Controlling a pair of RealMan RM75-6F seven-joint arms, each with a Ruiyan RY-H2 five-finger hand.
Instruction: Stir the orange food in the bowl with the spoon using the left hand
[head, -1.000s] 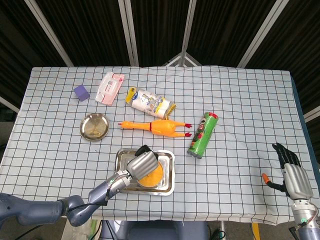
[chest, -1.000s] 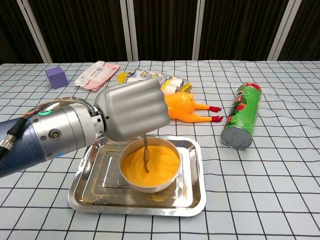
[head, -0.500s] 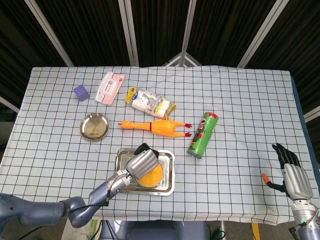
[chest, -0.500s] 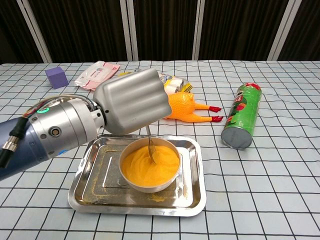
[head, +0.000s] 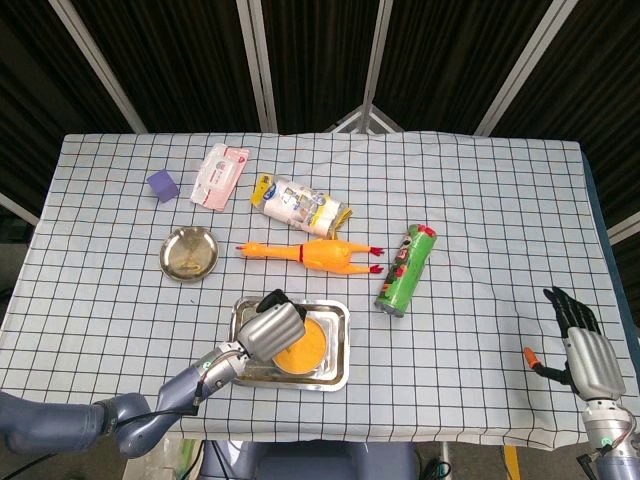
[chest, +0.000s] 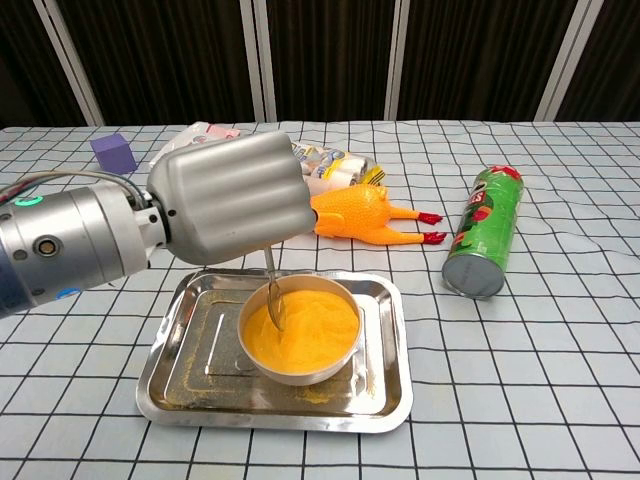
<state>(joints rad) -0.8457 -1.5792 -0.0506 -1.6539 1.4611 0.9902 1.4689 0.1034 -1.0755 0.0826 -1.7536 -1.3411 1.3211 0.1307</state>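
Curled over the bowl (chest: 300, 335), the left hand (chest: 232, 209) grips the spoon (chest: 273, 291), whose handle drops from under its knuckles into the orange food (chest: 305, 331). Its fingers are hidden behind the metal back of the hand, and the spoon's tip is sunk out of sight. That bowl sits in a steel tray (chest: 195, 395). At the table's far right edge, the right hand (head: 583, 353) hangs empty, fingers spread.
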